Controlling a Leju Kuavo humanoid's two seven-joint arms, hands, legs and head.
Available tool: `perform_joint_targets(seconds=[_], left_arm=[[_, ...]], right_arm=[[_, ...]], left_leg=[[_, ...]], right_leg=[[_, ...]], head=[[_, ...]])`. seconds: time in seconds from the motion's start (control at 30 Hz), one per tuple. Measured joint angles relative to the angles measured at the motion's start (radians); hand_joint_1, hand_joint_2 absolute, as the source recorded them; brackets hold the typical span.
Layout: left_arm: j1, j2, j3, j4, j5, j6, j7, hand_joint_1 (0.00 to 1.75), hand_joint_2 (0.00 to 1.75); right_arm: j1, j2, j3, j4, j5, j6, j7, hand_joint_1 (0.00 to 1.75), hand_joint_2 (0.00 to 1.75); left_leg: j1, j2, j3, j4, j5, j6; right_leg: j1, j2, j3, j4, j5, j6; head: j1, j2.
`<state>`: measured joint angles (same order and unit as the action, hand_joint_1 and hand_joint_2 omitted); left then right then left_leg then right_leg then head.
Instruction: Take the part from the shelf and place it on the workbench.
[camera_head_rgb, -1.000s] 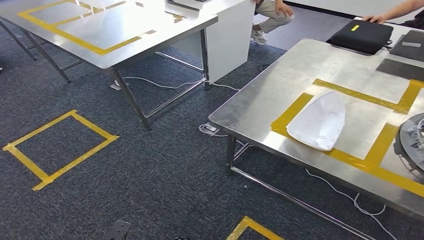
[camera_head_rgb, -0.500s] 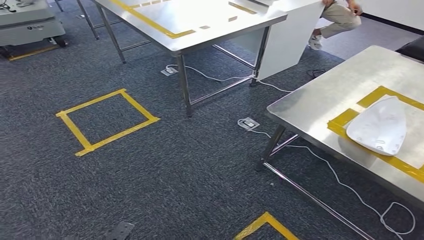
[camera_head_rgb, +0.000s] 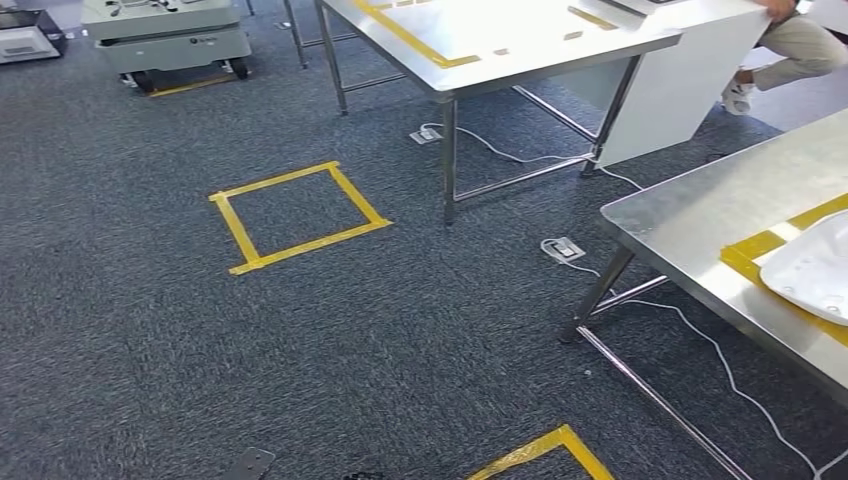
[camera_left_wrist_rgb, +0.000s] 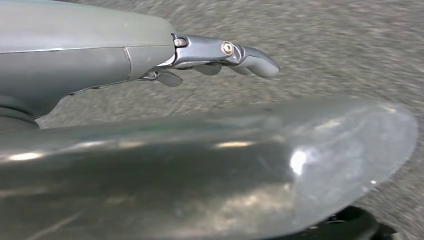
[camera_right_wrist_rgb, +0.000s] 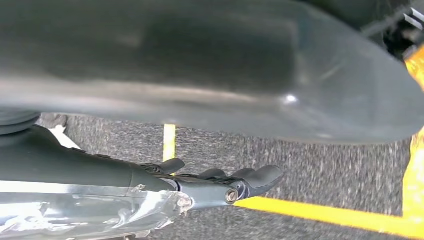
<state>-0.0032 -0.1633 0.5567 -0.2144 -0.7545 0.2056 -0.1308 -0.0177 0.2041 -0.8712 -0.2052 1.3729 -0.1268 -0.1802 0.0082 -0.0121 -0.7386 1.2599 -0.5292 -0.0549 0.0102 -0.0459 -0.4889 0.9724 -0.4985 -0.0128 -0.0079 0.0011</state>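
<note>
Camera has swung left, white part (camera_head_rgb: 815, 268) near frame edge; left hand (camera_left_wrist_rgb: 220, 57), right hand (camera_right_wrist_rgb: 220, 186) empty, fingers extended.

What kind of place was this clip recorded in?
Probably a robot test lab or workshop set up indoors: steel tables marked with yellow tape, taped yellow squares on grey carpet, and a wheeled grey cart parked at the back.

White part (camera_head_rgb: 812, 268) cut off by the frame edge; seated person (camera_head_rgb: 790, 45) likewise (mostly legs visible).

part (camera_head_rgb: 815, 268) on right workbench (camera_head_rgb: 700, 215), second table (camera_head_rgb: 500, 45) behind
</note>
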Motion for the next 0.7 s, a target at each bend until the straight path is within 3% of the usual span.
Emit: perform_joint_targets(seconds=[0.07, 0.1, 0.13, 0.2, 0.27, 0.33, 0.4, 0.47, 0.5, 0.53, 0.57, 0.63, 0.7], left_arm=[[0.002, 0.000, 0.000, 0.000, -0.001, 0.001, 0.000, 0.00, 0.00], [0.002, -0.001, 0.000, 0.000, -0.003, 0.000, 0.000, 0.00, 0.00], [0.000, -0.001, 0.000, 0.000, -0.004, -0.003, 0.000, 0.00, 0.00], [-0.002, -0.003, 0.000, 0.001, -0.005, -0.007, 0.000, 0.00, 0.00], [0.000, -0.002, 0.000, 0.002, 0.000, -0.009, -0.001, 0.00, 0.00], [0.002, 0.000, 0.002, 0.002, 0.010, -0.010, -0.006, 0.00, 0.00], [-0.001, 0.003, 0.003, 0.002, 0.016, -0.008, -0.010, 0.00, 0.00], [-0.002, 0.005, 0.005, 0.002, 0.018, -0.007, -0.010, 0.00, 0.00], [-0.001, 0.006, 0.007, 0.002, 0.018, -0.007, -0.010, 0.00, 0.00], [0.000, 0.007, 0.008, 0.002, 0.018, -0.006, -0.009, 0.00, 0.00], [0.002, 0.007, 0.009, 0.002, 0.019, -0.006, -0.007, 0.00, 0.00], [0.001, 0.007, 0.011, 0.002, 0.022, -0.008, -0.004, 0.00, 0.00], [0.000, 0.008, 0.012, 0.002, 0.025, -0.017, -0.002, 0.00, 0.00]], right_arm=[[0.000, 0.000, 0.000, 0.000, 0.001, 0.000, 0.001, 0.00, 0.00], [0.000, 0.000, 0.000, 0.000, 0.002, 0.000, 0.001, 0.00, 0.00], [0.000, 0.000, 0.000, 0.000, 0.003, 0.000, 0.002, 0.00, 0.00], [-0.001, -0.001, 0.000, 0.000, 0.003, 0.000, 0.003, 0.00, 0.00], [-0.005, 0.000, 0.001, 0.000, 0.007, 0.000, 0.005, 0.00, 0.00], [-0.008, 0.000, 0.002, 0.000, 0.015, -0.001, 0.008, 0.00, 0.00], [-0.007, 0.001, 0.005, 0.000, 0.022, -0.001, 0.011, 0.00, 0.00], [-0.004, 0.001, 0.007, 0.000, 0.025, -0.002, 0.014, 0.00, 0.00], [-0.003, 0.001, 0.008, 0.000, 0.026, -0.002, 0.015, 0.00, 0.00], [-0.002, 0.002, 0.008, 0.000, 0.027, -0.002, 0.015, 0.00, 0.00], [-0.002, 0.002, 0.010, 0.000, 0.029, -0.002, 0.015, 0.00, 0.00], [-0.004, 0.003, 0.013, 0.000, 0.034, -0.002, 0.015, 0.00, 0.00], [-0.006, 0.003, 0.017, 0.000, 0.038, -0.002, 0.017, 0.00, 0.00]], left_leg=[[0.007, 0.020, 0.073, -0.082, 0.041, -0.008], [0.009, 0.049, 0.127, -0.154, 0.062, -0.013], [0.009, 0.073, 0.171, -0.215, 0.076, -0.011], [0.005, 0.098, 0.207, -0.275, 0.078, 0.003], [0.003, 0.073, 0.199, -0.280, 0.077, 0.024], [0.004, 0.050, 0.193, -0.282, 0.081, 0.041], [0.003, 0.025, 0.185, -0.282, 0.087, 0.052], [-0.001, -0.004, 0.178, -0.282, 0.093, 0.059], [-0.003, -0.020, 0.175, -0.282, 0.096, 0.060], [-0.004, -0.035, 0.174, -0.282, 0.098, 0.059], [-0.004, -0.051, 0.174, -0.282, 0.101, 0.057], [-0.005, -0.078, 0.171, -0.280, 0.106, 0.051], [-0.004, -0.100, 0.163, -0.280, 0.114, 0.040]], right_leg=[[-0.002, -0.029, -0.003, 0.002, 0.003, 0.006], [-0.001, -0.041, -0.005, 0.005, 0.003, 0.012], [0.001, -0.053, -0.007, 0.009, 0.001, 0.017], [0.005, -0.073, -0.006, 0.017, -0.002, 0.030], [0.002, -0.082, -0.003, 0.022, -0.006, 0.041], [-0.004, -0.036, -0.021, 0.059, -0.034, 0.053], [-0.008, 0.023, -0.077, 0.179, -0.097, 0.058], [-0.008, 0.040, -0.141, 0.309, -0.143, 0.056], [-0.008, 0.042, -0.154, 0.330, -0.139, 0.053], [-0.008, 0.045, -0.146, 0.308, -0.115, 0.050], [-0.009, 0.052, -0.120, 0.250, -0.077, 0.047], [-0.014, 0.098, -0.055, 0.107, -0.017, 0.042], [-0.015, 0.130, -0.028, 0.040, -0.002, 0.039]], head=[[0.000, 0.000], [-0.001, 0.000], [-0.001, 0.000], [0.000, 0.000], [0.003, 0.000], [0.006, 0.000], [0.011, 0.000], [0.012, 0.000], [0.012, 0.000], [0.011, 0.000], [0.011, 0.000], [0.011, 0.000], [0.010, 0.000]])
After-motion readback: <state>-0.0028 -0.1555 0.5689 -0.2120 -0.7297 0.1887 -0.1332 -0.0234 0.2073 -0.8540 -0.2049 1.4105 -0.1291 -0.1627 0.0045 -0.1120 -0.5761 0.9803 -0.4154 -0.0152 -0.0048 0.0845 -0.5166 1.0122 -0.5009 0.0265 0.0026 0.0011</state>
